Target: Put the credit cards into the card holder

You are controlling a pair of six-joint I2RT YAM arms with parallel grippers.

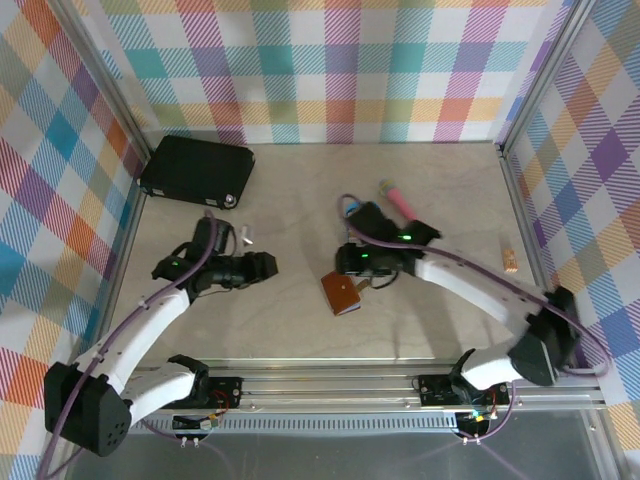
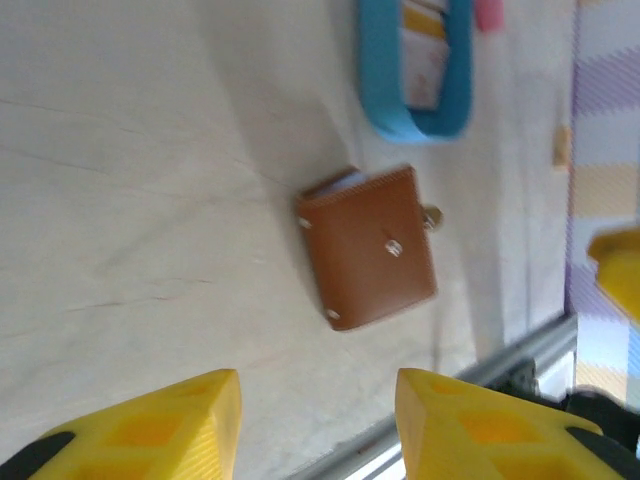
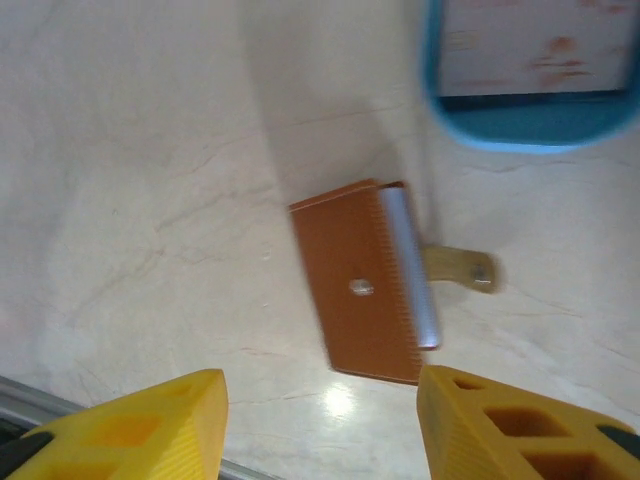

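Brown leather, the card holder (image 1: pixel 341 294) lies shut on the counter (image 1: pixel 450 310). The left fingers (image 2: pixel 190 420), part open and empty, sit well to its left. The right fingers (image 3: pixel 170 420), also spread and empty, hover just behind it, nearer. Its long edge sits slightly tilted, snap tab toward the right. The cards (image 2: pixel 425 60) lie in the blue tray (image 2: pixel 380 90).

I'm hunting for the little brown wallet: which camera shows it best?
The right wrist view: the card holder lies large and whole there, closed, its pale inner edge and snap tab showing. The left wrist view has it whole but smaller; in the top external view it is a tiny brown patch.
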